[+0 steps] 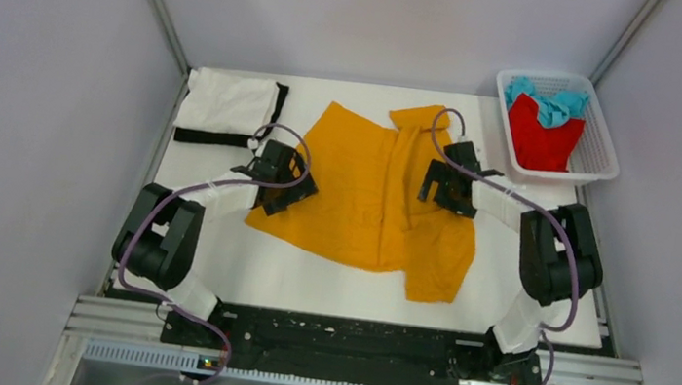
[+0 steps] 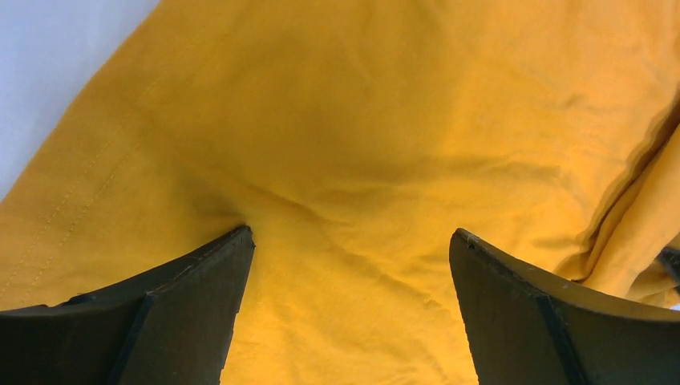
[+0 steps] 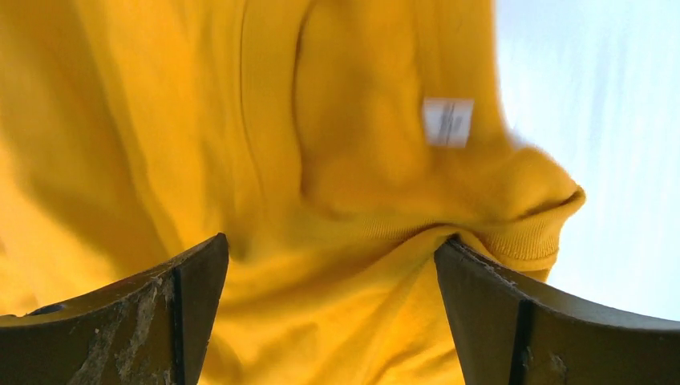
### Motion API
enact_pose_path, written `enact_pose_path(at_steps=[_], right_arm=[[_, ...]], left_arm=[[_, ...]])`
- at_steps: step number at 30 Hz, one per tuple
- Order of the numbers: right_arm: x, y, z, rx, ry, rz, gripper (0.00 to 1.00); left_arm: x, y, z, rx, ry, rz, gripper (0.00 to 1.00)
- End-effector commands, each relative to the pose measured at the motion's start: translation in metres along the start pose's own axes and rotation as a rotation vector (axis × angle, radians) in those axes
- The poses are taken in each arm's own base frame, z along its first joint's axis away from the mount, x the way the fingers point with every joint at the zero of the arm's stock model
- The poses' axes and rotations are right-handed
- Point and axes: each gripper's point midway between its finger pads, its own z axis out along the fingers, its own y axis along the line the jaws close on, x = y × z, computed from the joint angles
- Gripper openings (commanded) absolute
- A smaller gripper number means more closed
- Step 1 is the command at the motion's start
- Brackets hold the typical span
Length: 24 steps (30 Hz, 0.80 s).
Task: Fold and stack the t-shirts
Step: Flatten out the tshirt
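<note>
From the arms' end of the white table [image 1: 306, 282], the nearest cloth is the orange-yellow t-shirt [image 1: 366, 196]. It lies spread between the two grippers, with a loose flap trailing toward the right arm's base. The left gripper [image 1: 278, 180] sits at the shirt's left edge. The right gripper [image 1: 443, 181] is over its right side, just beside a raised fold that runs away from the arms. That arm's cable [image 1: 438, 131] loops above the shirt's far end.

Beyond the left gripper, in the far corner, lies a folded white t-shirt [image 1: 226, 100]. A black t-shirt [image 1: 216, 138] shows as a band along its near and right edges, close to the orange-yellow one but apart from it. Beyond the right gripper and out to its right stands a white mesh basket [image 1: 607, 152]. It holds a red t-shirt [image 1: 540, 138], with a teal t-shirt [image 1: 549, 102] bunched at its far side.

The overhead view does not show how far either gripper is spread; the wrist cameras do. The left gripper [image 2: 350, 237] is spread wide, its tips down on the cloth with creases between them. A stitched hem [image 2: 88, 176] slants off to its left. The right gripper [image 3: 333, 245] is equally wide. The ribbed collar [image 3: 529, 228] bunches against its right fingertip, and a white label [image 3: 447, 122] shows just beyond, though that picture is blurred.
</note>
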Motion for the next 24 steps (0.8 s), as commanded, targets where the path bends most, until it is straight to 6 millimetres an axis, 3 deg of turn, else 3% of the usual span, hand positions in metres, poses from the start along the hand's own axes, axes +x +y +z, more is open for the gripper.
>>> enact_pose_path(at_steps=[1, 6, 10, 12, 14, 17, 21, 24], right_arm=[[-0.011, -0.033, 0.042, 0.109, 0.077, 0.002, 0.99], [-0.055, -0.039, 0.045, 0.144, 0.025, 0.032, 0.99], [-0.084, -0.034, 0.003, 0.118, -0.073, 0.029, 0.99], [-0.081, -0.037, -0.025, 0.093, -0.116, 0.041, 0.99], [-0.070, -0.046, -0.053, 0.083, -0.159, 0.068, 0.99], [-0.028, -0.064, -0.080, 0.069, -0.175, 0.136, 0.99], [0.037, -0.069, -0.091, -0.030, -0.105, 0.196, 0.98], [0.069, -0.070, -0.092, -0.043, -0.038, 0.214, 0.89]], left_arm=[[0.011, 0.072, 0.003, -0.209, 0.042, -0.035, 0.99], [0.010, 0.073, -0.014, -0.204, 0.037, -0.038, 0.99], [0.010, 0.050, -0.038, -0.090, 0.055, -0.026, 0.99], [0.004, 0.041, -0.056, -0.027, 0.018, -0.027, 0.99], [-0.003, 0.039, -0.079, 0.002, -0.044, -0.032, 0.99], [-0.010, 0.053, -0.107, -0.014, -0.141, -0.041, 0.99], [-0.006, 0.088, -0.122, -0.108, -0.226, -0.082, 0.99], [0.001, 0.107, -0.123, -0.162, -0.238, -0.099, 0.99]])
